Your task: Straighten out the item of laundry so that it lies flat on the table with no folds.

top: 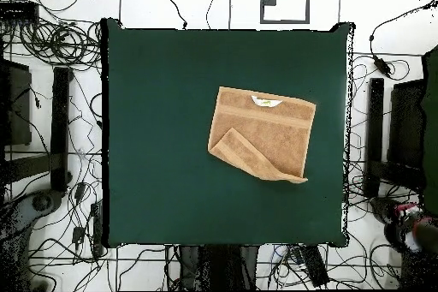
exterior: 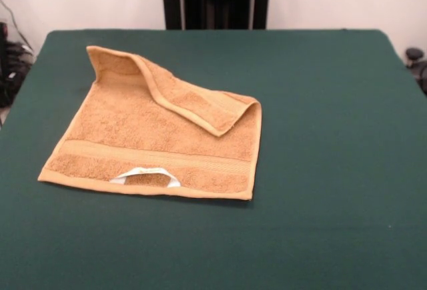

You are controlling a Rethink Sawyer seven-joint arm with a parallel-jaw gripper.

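The orange-tan towel (exterior: 143,137) lies on the dark green table (exterior: 320,170), left of centre in the front view. Its far edge is folded over toward the middle in a diagonal flap (exterior: 190,97). A woven band runs near the near hem, and a white label loop (exterior: 145,175) sits at that hem. In the overhead view the towel (top: 269,126) lies right of centre, with the folded flap (top: 248,156) on the side toward the robot and the label (top: 267,101) on the far edge. The gripper shows only in the overhead view.
The robot's black pedestal (exterior: 215,0) stands behind the table's far edge. Cables and dark equipment (top: 51,92) lie on the floor round the table. The robot's gripper (top: 417,230) shows at the right edge of the overhead view.
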